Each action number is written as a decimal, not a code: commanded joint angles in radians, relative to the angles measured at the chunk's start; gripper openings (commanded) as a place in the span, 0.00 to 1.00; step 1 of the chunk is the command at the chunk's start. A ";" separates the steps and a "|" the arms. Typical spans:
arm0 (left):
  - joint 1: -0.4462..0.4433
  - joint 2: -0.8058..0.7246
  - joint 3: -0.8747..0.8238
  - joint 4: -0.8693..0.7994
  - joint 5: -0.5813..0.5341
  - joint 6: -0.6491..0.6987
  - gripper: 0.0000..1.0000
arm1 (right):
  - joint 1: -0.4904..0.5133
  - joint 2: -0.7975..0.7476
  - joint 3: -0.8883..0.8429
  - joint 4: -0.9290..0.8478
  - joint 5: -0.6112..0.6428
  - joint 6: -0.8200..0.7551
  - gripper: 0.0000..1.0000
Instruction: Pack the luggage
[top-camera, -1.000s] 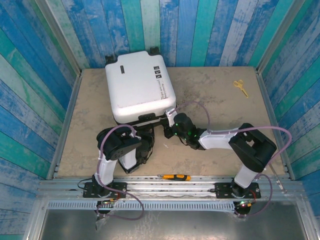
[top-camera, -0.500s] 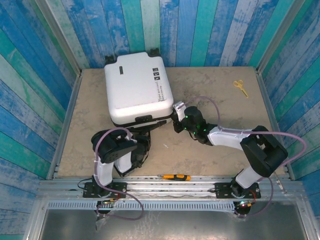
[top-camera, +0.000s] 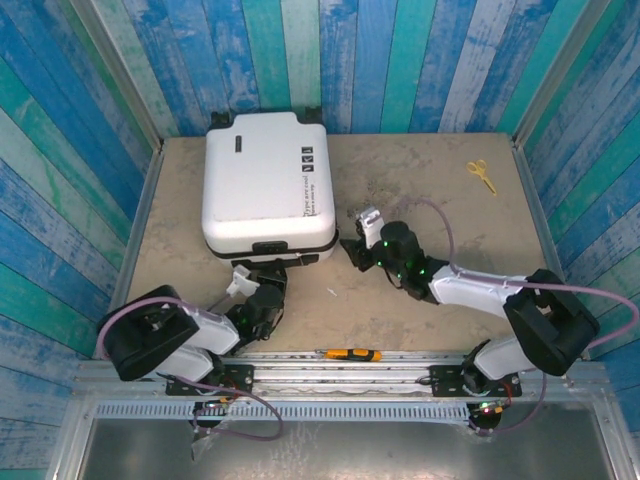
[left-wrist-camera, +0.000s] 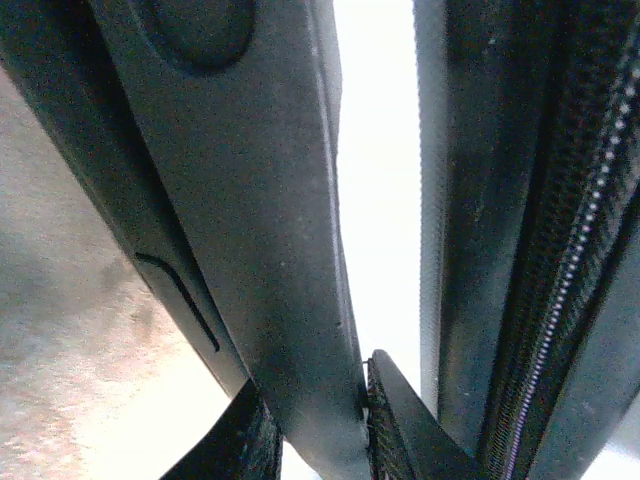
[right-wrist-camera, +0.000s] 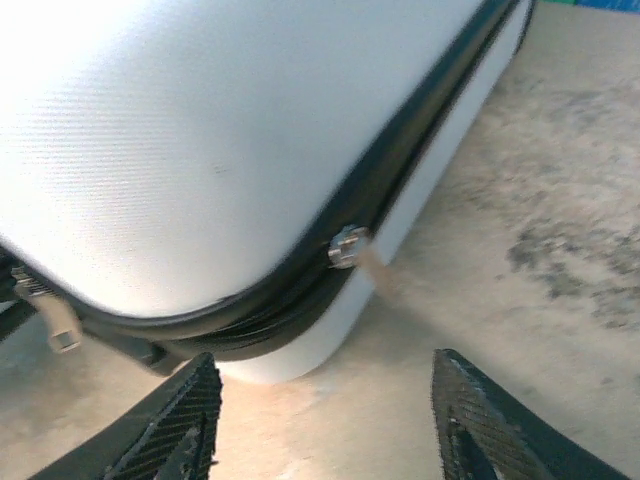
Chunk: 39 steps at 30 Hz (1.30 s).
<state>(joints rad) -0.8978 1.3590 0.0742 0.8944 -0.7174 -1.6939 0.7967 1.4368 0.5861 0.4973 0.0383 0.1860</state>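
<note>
The white hard-shell luggage (top-camera: 265, 185) lies flat and closed at the back left of the table. My left gripper (top-camera: 271, 270) sits low at its near edge. In the left wrist view this gripper (left-wrist-camera: 320, 440) is shut on the luggage's black handle (left-wrist-camera: 270, 250), and the zipper seam (left-wrist-camera: 560, 300) runs on the right. My right gripper (top-camera: 355, 235) stands open just off the luggage's near right corner. In the right wrist view its fingertips (right-wrist-camera: 175, 430) are spread with bare table between them. The white shell (right-wrist-camera: 200, 130) and a metal zipper pull (right-wrist-camera: 348, 247) lie just ahead of it.
Yellow scissors (top-camera: 481, 175) lie at the table's back right. An orange and black utility knife (top-camera: 348, 354) rests on the near rail between the arm bases. Blue plank walls close in three sides, and bare table (top-camera: 450, 220) stretches to the right of the luggage.
The luggage has turned from askew to square with the table and shifted left. My left elbow has swung out to the left. My right gripper has opened and drawn back to the right.
</note>
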 joint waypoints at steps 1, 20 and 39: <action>0.000 -0.019 0.031 -0.115 -0.067 0.229 0.00 | 0.116 0.008 -0.007 0.082 0.148 0.124 0.62; -0.001 0.188 0.010 0.199 0.002 0.196 0.00 | 0.283 0.261 0.248 -0.044 0.357 0.178 0.74; -0.001 0.249 0.002 0.247 0.012 0.160 0.00 | 0.283 0.410 0.362 -0.089 0.530 0.307 0.53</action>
<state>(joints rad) -0.8829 1.5787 0.0792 1.1732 -0.7204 -1.6646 1.0977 1.7927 0.9180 0.4171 0.5064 0.4511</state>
